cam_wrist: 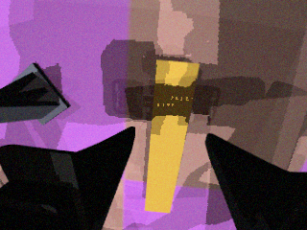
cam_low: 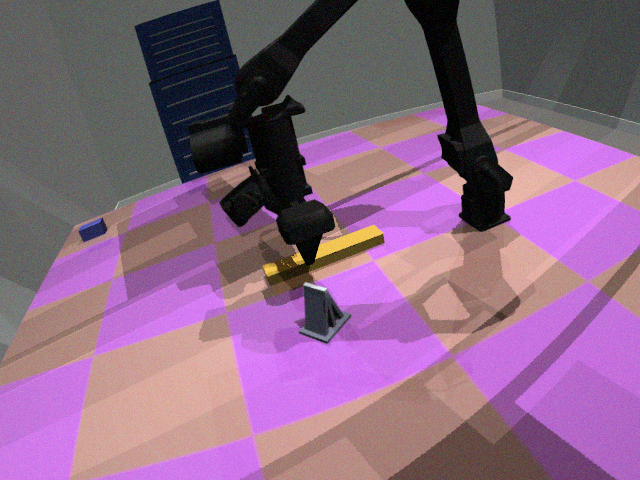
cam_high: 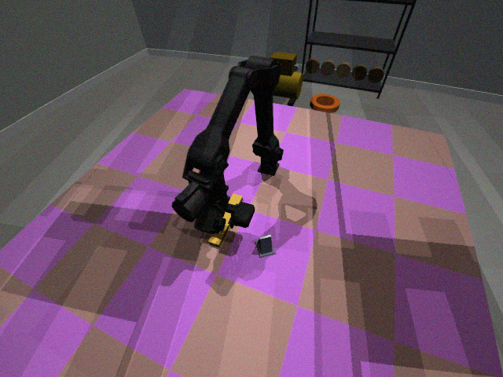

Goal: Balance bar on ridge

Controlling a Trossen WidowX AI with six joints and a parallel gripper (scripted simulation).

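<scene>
- Table [cam_low: 361, 403]: checkered purple and tan top, everything sits on it.
- Arm [cam_low: 454, 77]: base at 2 o'clock in exterior view, reaching toward centre.
- Gripper [cam_low: 308, 256]: pointing down, fingers spread, holding nothing; one finger either side of the bar in wrist view, not touching it.
- Bar [cam_low: 351, 245]: yellow, flat on the table, directly under the gripper, tips nearer its 8 o'clock end.
- Ridge [cam_low: 321, 311]: grey, upright, near the bar at 6 o'clock, apart from it.

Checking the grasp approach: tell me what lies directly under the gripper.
The yellow bar lies flat on the checkered table, between the open gripper's fingers. The arm hides its middle in the top view.
</scene>
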